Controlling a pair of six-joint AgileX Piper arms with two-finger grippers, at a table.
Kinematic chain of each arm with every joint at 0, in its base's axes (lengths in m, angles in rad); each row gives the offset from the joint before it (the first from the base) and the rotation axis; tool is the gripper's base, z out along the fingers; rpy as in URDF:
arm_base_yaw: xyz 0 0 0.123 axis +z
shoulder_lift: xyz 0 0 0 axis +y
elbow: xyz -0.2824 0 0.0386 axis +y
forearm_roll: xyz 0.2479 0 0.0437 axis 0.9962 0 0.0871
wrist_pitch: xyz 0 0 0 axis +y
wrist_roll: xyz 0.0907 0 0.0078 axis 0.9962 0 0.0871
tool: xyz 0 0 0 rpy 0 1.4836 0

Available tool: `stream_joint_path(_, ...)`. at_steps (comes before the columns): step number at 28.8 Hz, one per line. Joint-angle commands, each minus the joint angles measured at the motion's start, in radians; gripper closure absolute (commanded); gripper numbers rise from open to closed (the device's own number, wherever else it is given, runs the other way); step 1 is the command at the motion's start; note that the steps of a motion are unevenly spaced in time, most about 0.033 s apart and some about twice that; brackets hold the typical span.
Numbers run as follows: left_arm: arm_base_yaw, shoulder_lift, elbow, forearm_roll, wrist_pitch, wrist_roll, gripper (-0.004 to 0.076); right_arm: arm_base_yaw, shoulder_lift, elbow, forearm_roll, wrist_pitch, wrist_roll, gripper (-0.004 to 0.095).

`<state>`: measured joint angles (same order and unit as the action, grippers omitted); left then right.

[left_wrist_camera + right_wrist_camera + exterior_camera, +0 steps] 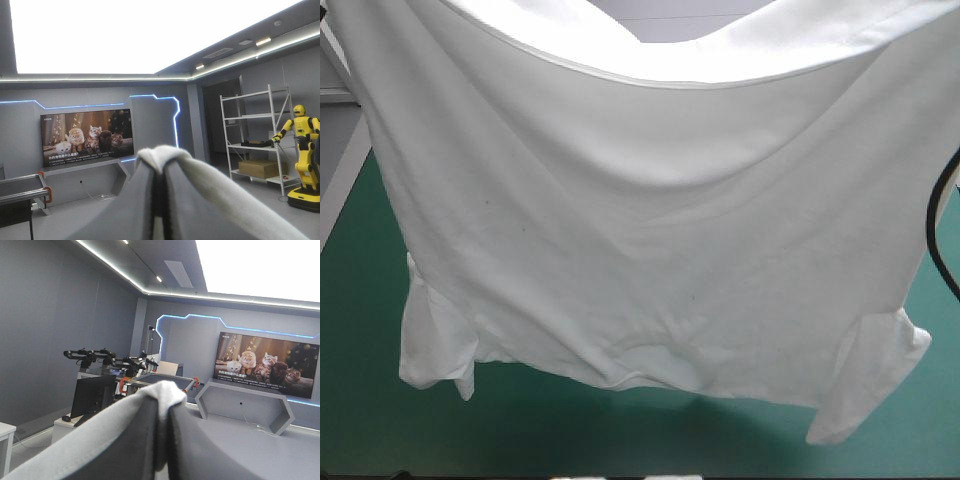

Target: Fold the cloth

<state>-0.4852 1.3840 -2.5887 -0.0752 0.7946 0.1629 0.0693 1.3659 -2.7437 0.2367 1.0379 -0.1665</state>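
Observation:
The white T-shirt [650, 230] hangs lifted high above the teal-green table [360, 400], spread wide and filling the high view, its sleeves dangling at the lower corners. Both grippers are out of the frame there. In the left wrist view my left gripper [159, 159] is raised level into the room, its black fingers all but shut with a fold of white T-shirt [210, 185] draped over their tips. In the right wrist view my right gripper [165, 392] is raised the same way, shut on a white T-shirt [100, 440] fold that trails off to one side.
Teal-green cover shows under the hanging shirt along the near edge and at both sides. The table's pale left edge [340, 185] runs up the left side.

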Motion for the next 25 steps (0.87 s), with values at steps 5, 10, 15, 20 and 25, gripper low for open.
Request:
stream_joint_path(5, 0.000, 0.068, -0.014, 0.158, -0.090, -0.006, 0.0746, -0.001, 0.079, 0.052, -0.011, -0.074, -0.010, 0.0919)
stream_joint_path(10, 0.000, 0.212, -0.014, 0.500, -0.114, -0.220, 0.0746, -0.001, 0.194, 0.069, -0.044, -0.148, -0.003, 0.0919)
stream_joint_path(15, 0.026, 0.337, -0.014, 0.587, -0.362, -0.288, 0.0746, -0.001, 0.308, 0.069, -0.069, -0.427, 0.003, 0.0918)
stream_joint_path(20, 0.115, 0.393, -0.040, 0.586, -0.670, -0.414, 0.0746, -0.001, 0.354, 0.069, -0.118, -0.595, 0.003, 0.0918)
stream_joint_path(25, 0.170, 0.438, -0.138, 0.584, -0.694, -0.457, 0.0746, -0.001, 0.367, 0.069, -0.100, -0.672, 0.001, 0.0916)
